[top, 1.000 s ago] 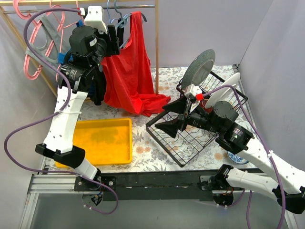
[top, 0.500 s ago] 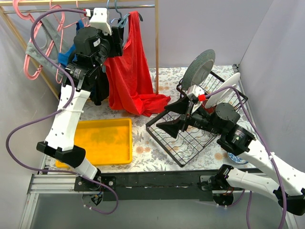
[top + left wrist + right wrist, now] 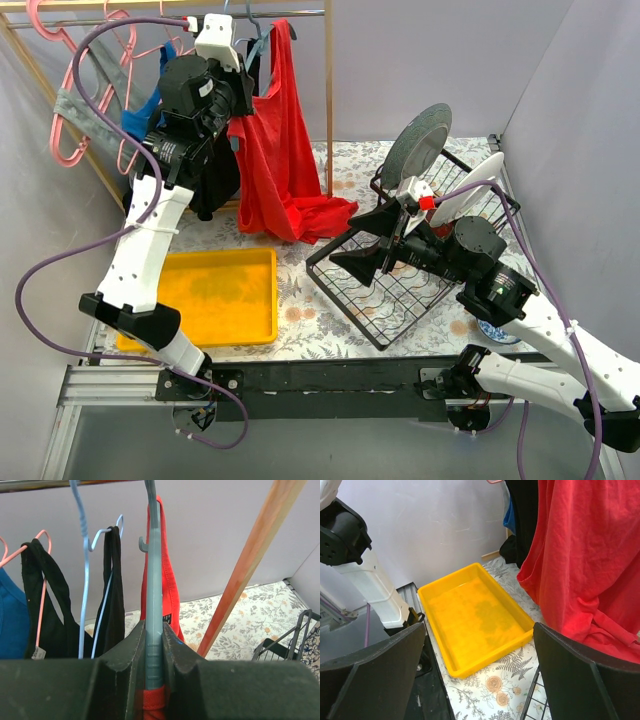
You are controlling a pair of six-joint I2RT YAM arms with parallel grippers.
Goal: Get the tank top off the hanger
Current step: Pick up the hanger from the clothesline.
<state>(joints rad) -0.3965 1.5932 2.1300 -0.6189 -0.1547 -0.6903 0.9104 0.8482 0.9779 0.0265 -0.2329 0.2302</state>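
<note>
Tank top (image 3: 169, 582) on grey hanger (image 3: 154, 595) (label unreadable)

A robot lab bench — grey partition walls (image 3: 440, 60), aluminium frame rail (image 3: 100, 385)

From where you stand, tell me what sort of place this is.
Probably a robot test cell dressed as a household corner: a clothes rail holding a red tank top on a hanger, and a wire dish rack with plates.

Our arm links (image 3: 140, 260) are white, our joints (image 3: 478, 243) black; purple cables (image 3: 18, 296) loop at nine o'clock; the right gripper (image 3: 345, 243) is black.
</note>
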